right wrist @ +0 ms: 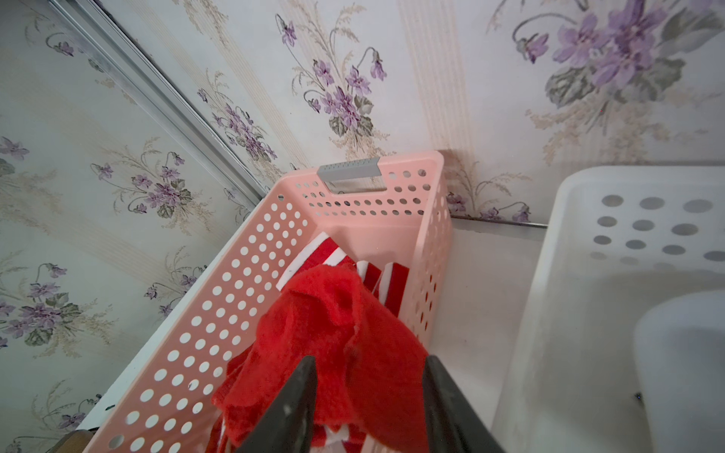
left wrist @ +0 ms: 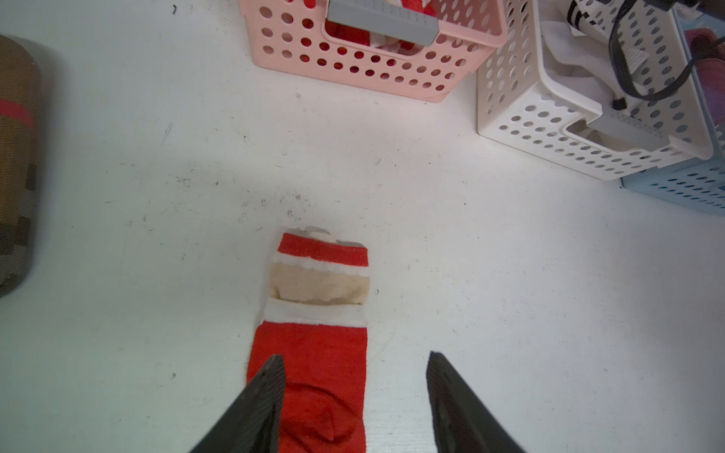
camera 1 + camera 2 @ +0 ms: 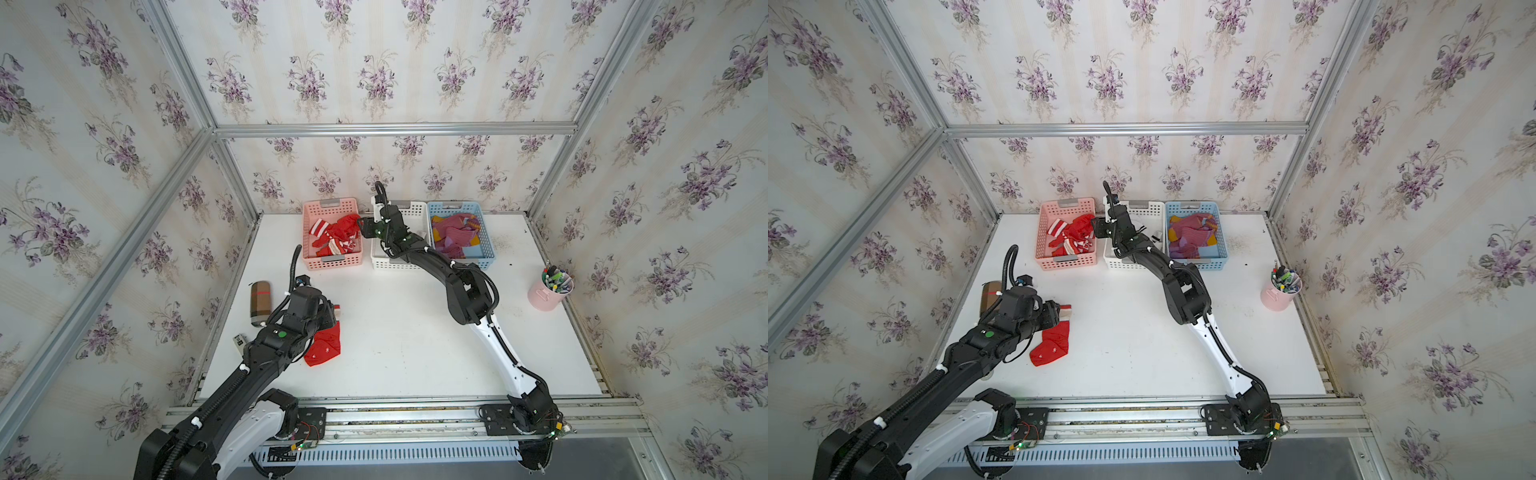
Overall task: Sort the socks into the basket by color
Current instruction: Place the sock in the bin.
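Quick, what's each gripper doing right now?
Left gripper: open over the flat red sock, holding nothing.
Right gripper: jaws apart around a fuzzy red sock over the pink basket; grip cannot be told.

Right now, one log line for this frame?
left gripper open over loose sock | right gripper at pink basket, red sock between jaws, grip unclear

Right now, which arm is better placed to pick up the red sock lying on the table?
The left. The left hand hangs open right above that red sock, while the right hand is away at the pink basket.
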Tool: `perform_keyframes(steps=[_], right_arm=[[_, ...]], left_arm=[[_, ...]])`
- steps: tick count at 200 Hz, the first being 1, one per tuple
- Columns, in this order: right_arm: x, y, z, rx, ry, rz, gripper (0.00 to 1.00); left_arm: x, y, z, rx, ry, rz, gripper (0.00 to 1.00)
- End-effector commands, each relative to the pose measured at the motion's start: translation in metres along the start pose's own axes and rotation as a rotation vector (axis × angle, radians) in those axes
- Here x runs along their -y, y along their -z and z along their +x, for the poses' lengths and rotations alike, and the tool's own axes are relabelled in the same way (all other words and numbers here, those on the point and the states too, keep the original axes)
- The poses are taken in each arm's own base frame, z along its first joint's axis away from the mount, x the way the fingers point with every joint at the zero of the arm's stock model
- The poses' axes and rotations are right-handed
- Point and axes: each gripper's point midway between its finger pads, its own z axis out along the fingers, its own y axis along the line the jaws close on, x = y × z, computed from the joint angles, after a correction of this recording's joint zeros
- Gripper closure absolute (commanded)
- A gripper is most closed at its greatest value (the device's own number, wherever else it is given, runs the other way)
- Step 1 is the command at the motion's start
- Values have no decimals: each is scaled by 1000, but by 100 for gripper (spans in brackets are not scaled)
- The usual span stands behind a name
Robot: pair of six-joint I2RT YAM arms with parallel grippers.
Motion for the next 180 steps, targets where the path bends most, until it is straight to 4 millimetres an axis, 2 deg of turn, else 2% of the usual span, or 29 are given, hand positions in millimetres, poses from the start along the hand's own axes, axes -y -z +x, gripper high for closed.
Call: perform_keyframes(steps=[1, 62, 111, 140, 180], right_arm=[[3, -3, 2, 9, 12, 4, 55], [5, -7, 5, 4, 10, 5, 66], [3, -5, 0, 13, 13, -7, 82], [-7, -2, -10, 28, 19, -43, 91], [-37, 10, -33, 62, 36, -154, 100]], left_arm=[[3, -1, -5, 21, 13, 15, 40], [4, -3, -5, 18, 11, 17, 41], [5, -2, -5, 20, 12, 22, 41], [4, -2, -4, 19, 12, 20, 41], [4, 2, -6, 29, 11, 24, 41]])
